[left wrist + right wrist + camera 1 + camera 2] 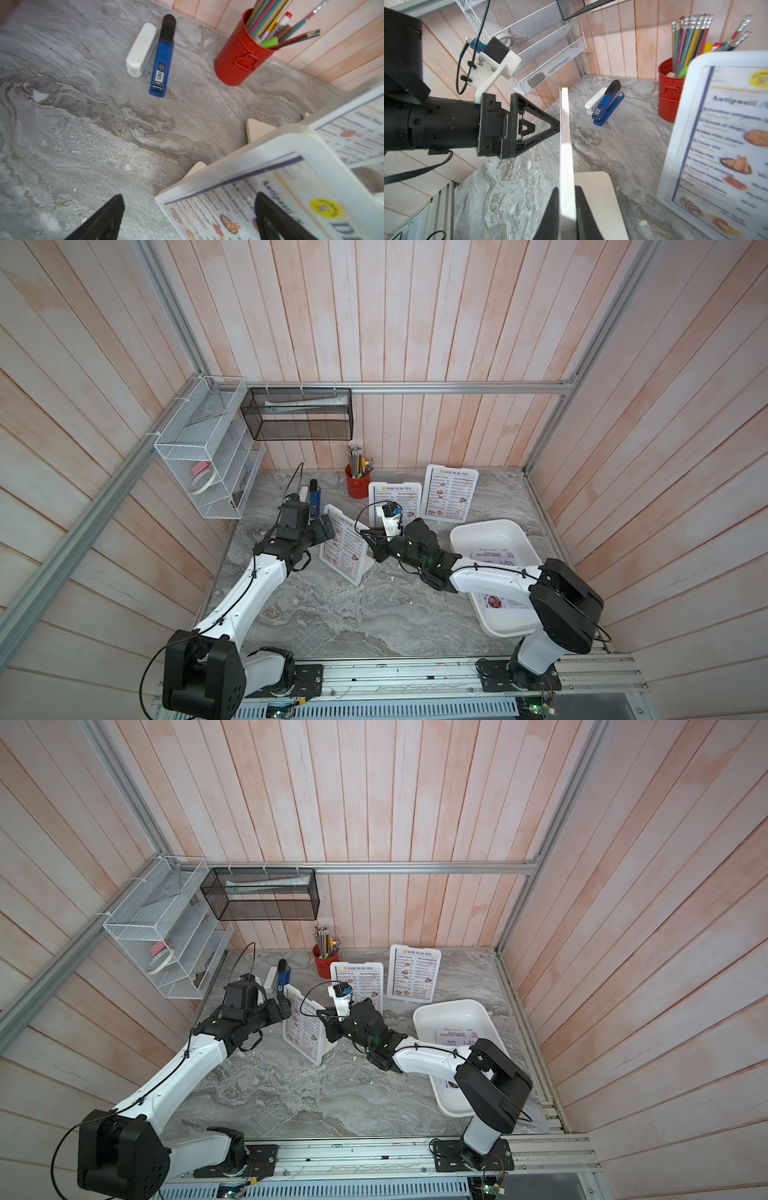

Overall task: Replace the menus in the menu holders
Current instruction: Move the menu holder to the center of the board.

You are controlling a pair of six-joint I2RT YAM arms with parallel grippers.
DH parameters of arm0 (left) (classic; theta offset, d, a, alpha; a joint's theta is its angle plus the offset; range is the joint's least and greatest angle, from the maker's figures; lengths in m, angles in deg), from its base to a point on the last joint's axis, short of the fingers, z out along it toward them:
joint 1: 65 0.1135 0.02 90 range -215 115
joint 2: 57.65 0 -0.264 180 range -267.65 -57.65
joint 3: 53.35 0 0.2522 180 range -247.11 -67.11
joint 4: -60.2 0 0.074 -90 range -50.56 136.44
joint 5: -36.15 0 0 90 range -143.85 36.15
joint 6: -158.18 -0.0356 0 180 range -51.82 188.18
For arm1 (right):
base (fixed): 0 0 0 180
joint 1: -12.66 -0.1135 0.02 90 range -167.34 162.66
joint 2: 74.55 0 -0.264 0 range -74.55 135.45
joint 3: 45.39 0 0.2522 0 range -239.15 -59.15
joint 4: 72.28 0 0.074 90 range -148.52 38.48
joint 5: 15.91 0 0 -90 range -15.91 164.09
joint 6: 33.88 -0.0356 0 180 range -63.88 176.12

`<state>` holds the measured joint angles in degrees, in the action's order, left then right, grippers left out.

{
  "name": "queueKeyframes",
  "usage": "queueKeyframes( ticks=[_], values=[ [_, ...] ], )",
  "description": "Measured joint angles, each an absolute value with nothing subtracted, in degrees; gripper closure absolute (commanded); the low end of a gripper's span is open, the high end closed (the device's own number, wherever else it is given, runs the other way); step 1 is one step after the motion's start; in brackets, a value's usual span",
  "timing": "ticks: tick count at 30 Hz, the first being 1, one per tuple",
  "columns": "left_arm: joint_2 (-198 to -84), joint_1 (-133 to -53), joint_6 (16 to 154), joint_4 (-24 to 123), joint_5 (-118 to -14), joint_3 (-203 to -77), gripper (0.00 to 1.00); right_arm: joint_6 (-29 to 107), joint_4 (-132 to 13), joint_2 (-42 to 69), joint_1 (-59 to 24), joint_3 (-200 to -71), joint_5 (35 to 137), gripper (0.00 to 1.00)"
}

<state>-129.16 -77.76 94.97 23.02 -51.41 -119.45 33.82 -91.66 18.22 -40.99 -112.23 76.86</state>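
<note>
SPECIAL MENU sheets (493, 555): partly under the right arm (490, 578).
Middle menu holder (397, 494): lower part behind the wrist camera (390, 510).
Nearest menu holder (566, 135): right wrist view shows only its edge, between the right jaws.

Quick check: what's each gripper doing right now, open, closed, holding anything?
Left gripper: open, holding nothing.
Right gripper: closed on the edge of the front menu holder.
</note>
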Motion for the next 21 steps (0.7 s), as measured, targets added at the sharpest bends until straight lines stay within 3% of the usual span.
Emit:
queueKeyframes(
  ticks=[10,21],
  values=[
    [-131.9,-88.4,97.9,24.0,-53.3,-119.4,0.01,33.4,-85.1,8.2,-42.9,-104.9,70.5,0.78],
    [-132.6,-89.0,99.6,25.6,-53.6,-119.3,0.01,33.6,-76.9,3.2,-43.9,-105.3,69.9,0.56]
  ],
)
